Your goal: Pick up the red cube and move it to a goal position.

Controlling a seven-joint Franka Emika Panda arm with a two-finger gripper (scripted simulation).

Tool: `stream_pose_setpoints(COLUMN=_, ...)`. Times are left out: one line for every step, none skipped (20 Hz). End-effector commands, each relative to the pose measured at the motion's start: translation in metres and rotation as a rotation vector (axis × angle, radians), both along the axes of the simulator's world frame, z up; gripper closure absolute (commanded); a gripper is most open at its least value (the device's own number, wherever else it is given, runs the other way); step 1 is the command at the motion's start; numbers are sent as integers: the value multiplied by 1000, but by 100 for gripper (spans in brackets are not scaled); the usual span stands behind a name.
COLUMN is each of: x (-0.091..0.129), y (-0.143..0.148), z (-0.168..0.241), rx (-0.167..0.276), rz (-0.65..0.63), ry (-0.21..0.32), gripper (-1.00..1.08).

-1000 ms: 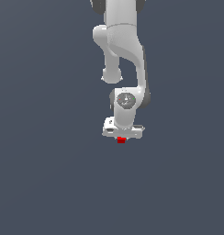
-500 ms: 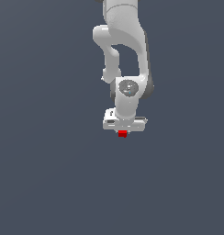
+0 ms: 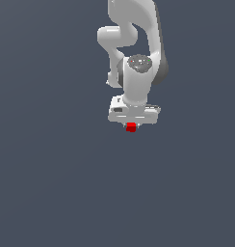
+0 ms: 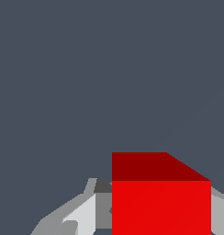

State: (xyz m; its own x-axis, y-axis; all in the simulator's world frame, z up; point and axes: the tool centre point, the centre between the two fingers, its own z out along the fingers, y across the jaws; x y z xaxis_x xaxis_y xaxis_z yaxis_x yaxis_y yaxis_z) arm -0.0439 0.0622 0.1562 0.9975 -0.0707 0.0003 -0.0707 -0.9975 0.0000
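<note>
The red cube [image 3: 131,127] is tiny and bright red, and it sits directly under the white gripper [image 3: 132,126] in the exterior view, much narrower than the hand above it. In the wrist view the red cube [image 4: 160,199] fills the space between the grey fingers [image 4: 79,215], with a bright front face and a darker red face above it. The gripper is shut on the cube and holds it in mid-air against the plain grey background. The fingertips are mostly hidden behind the cube.
The white arm [image 3: 134,43] reaches down from the top of the exterior view. Around it there is only a uniform dark grey background, with no goal marker or other object visible.
The arm has risen with the red cube held in the gripper; hand and cube sit higher in the exterior view than one second ago.
</note>
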Motion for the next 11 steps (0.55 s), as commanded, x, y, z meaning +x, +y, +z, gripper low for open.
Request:
stream_pose_setpoints(x=-4, y=1, z=17, rx=0, rz=0, ry=0, gripper=108)
stream_pose_setpoints(x=-5, y=2, z=23, rx=0, rz=0, ry=0, gripper=108)
stream_pose_setpoints(x=-6, y=2, z=28, rx=0, rz=0, ry=0, gripper=108)
stream_pose_setpoints(x=-6, y=3, z=32, rx=0, rz=0, ry=0, gripper=108)
stream_pose_setpoints(x=-7, y=3, z=36, rx=0, rz=0, ry=0, gripper=108)
stream_pose_setpoints(x=-7, y=3, z=39, rx=0, rz=0, ry=0, gripper=108)
stream_pose_setpoints(x=-8, y=3, z=42, rx=0, rz=0, ry=0, gripper=108)
stream_pose_setpoints(x=-8, y=4, z=44, rx=0, rz=0, ry=0, gripper=108)
stream_pose_setpoints(x=-8, y=4, z=46, rx=0, rz=0, ry=0, gripper=108)
stream_pose_setpoints(x=-8, y=4, z=47, rx=0, rz=0, ry=0, gripper=108)
stream_pose_setpoints(x=-8, y=4, z=47, rx=0, rz=0, ry=0, gripper=108)
